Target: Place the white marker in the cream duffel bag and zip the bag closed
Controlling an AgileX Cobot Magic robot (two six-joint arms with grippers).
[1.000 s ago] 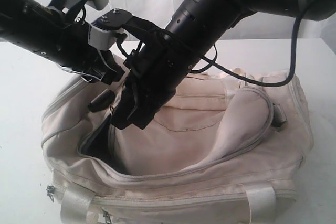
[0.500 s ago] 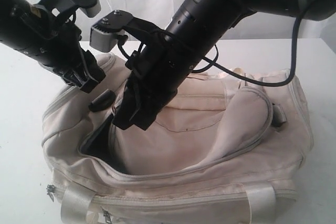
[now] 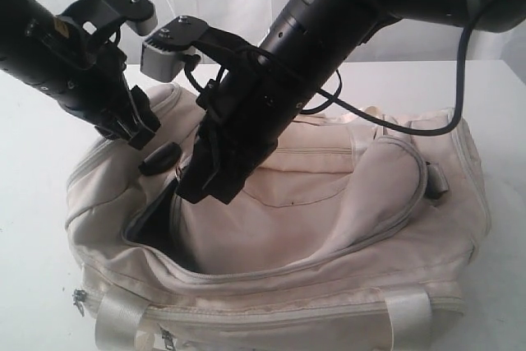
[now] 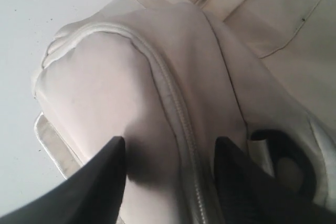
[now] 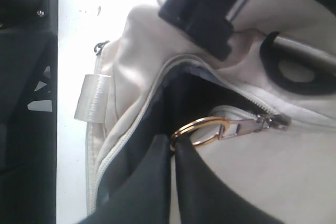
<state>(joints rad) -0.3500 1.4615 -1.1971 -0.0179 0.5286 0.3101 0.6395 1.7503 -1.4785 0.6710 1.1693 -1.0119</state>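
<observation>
The cream duffel bag lies on the white table with its top zipper gaping, black lining showing at the left end. My right gripper reaches down to that end and is shut on the gold ring of the zipper pull; its fingertips meet at the ring. My left gripper hovers open over the bag's left end, fingers either side of the zipper seam, holding nothing. The white marker is not in view.
A black plastic strap ring sits on the bag's left end, close to both grippers. Pale webbing handles hang at the front. The right arm's cable loops over the bag. White table lies all around.
My left arm has drawn back to the left, away from the right gripper, still open. The right gripper and the bag have stayed still.
</observation>
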